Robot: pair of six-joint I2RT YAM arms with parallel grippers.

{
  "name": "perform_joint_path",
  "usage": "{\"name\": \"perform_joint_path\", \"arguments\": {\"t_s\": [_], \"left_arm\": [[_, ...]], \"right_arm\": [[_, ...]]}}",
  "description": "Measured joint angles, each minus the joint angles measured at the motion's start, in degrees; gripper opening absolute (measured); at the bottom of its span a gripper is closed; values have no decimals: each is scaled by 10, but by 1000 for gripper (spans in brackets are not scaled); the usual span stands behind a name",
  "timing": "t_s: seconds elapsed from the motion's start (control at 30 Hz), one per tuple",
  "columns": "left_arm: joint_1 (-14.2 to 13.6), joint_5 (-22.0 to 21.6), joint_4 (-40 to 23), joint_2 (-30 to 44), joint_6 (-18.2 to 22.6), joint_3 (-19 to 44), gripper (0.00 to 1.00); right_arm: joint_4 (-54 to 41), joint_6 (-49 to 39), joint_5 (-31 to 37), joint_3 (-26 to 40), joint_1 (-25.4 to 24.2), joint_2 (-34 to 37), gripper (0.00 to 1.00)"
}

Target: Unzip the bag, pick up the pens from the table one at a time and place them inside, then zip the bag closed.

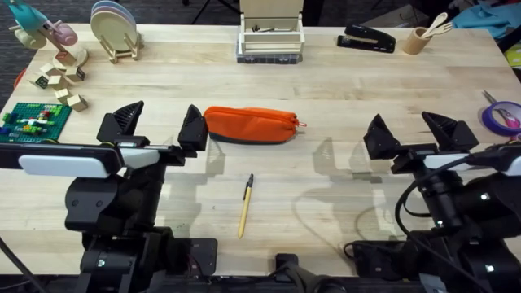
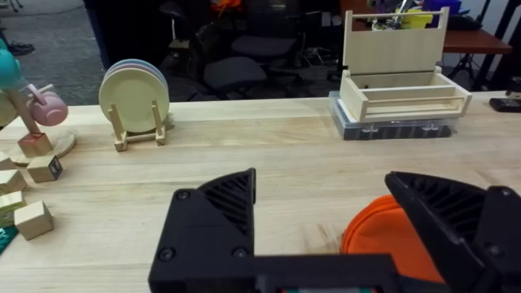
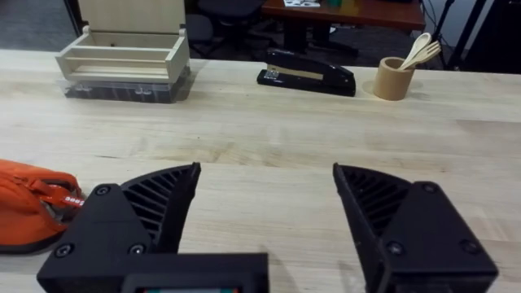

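The bag [image 1: 251, 125] lies zipped at table [image 1: 342, 89] centre, pull at 3 o'clock; the pen [image 1: 245, 206] lies at its 6 o'clock. Left gripper [image 1: 155, 124] and right gripper [image 1: 422, 132] both gape, empty. Risk: unanchored, the bag may slide when its pull is tugged.

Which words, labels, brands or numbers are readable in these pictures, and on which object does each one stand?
No text can be read.
The red zipper-pull tag on the orange bag bears white marks, too small to read.
One wooden block carries a dark label, too blurred to read.
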Motion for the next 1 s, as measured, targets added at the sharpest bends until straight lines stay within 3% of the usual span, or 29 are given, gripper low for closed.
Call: {"name": "perform_joint_path", "arguments": {"t_s": [0.5,0.6,0.63,0.83,1.0], "left_arm": [[0,0,0,0,0,0,994],[0,0,-32,0,0,11,994],[0,0,-94,2,0,47,993],[0,0,-205,48,0,186,993],[0,0,-299,141,0,325,993]], "right_arm": [[-2,0,0,1,0,0,998],[-8,0,-4,5,0,0,998],[-34,0,-8,22,0,0,998],[-139,0,-13,135,0,17,998],[-222,0,-13,258,0,86,998]]}}
